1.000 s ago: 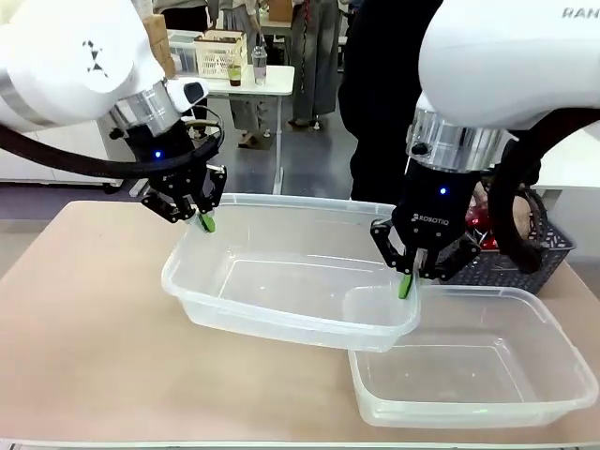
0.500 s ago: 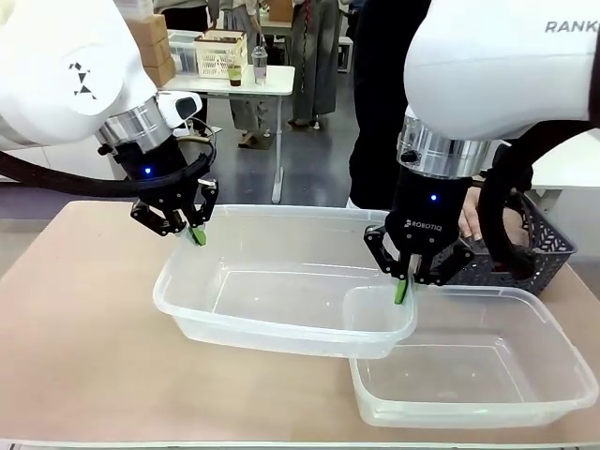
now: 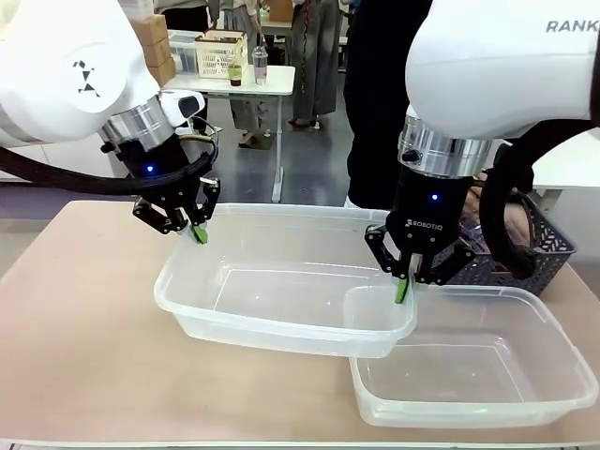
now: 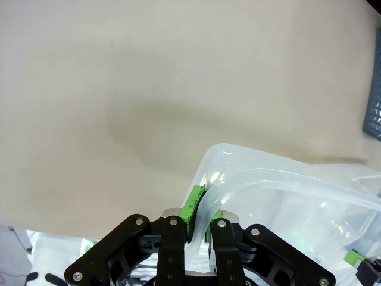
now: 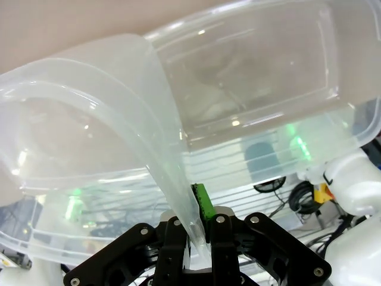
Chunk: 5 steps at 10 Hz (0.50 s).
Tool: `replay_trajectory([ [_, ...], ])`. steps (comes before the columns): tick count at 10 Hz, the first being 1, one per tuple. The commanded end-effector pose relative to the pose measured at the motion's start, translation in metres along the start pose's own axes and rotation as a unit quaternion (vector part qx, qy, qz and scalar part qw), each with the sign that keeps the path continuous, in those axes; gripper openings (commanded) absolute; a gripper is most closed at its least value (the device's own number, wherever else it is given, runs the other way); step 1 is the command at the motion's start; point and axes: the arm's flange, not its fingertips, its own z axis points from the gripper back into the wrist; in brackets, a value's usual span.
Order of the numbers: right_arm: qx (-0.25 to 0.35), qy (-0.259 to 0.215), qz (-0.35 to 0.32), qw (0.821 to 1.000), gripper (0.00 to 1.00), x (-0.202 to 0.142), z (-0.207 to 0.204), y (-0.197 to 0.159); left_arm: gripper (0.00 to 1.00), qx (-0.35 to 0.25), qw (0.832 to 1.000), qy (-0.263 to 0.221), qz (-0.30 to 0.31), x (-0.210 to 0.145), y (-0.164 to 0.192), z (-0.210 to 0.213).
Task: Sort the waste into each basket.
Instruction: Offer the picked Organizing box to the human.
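The first tub (image 3: 291,281), clear and colourless, hangs between my two arms, a little above the table (image 3: 84,328). The left gripper (image 3: 199,234) pinches its rim at the far left corner. The left wrist view shows the green pads pressed on both sides of the thin plastic wall, so the jaws are narrow and holding the tub. The right gripper (image 3: 401,291) does the same at the near right corner, and in the right wrist view the wall bends where it runs down between the closed fingers.

Compared with one second ago, the tub is shifted slightly toward my left side, and in the last half second it almost does not move. Its right corner hangs over the left corner of the second tub (image 3: 487,375), which rests flat on the table. I judge that I am only arranging the baskets and the sorting itself is not begun.

Both tubs are empty; I see only reflections on their floors. The waste I cannot make out now. Something red showed one second ago in the grey basket (image 3: 553,246), which stands behind the second tub, but my right arm covers most of it. A person (image 3: 375,94) in dark clothes stands at the far side.
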Motion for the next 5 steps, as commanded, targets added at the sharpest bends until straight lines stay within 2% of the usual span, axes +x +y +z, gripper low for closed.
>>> replay_trajectory([
  [1,0.002,-0.001,-0.007,1.000,0.05,0.0003,0.0012,-0.0010,0.06,-0.011,1.000,-0.004,0.019,0.0036,-0.0019,0.0054],
  [5,0.002,-0.001,-0.007,1.000,0.05,0.0003,0.0012,-0.0010,0.06,-0.011,1.000,-0.004,0.019,0.0036,-0.0019,0.0054],
])
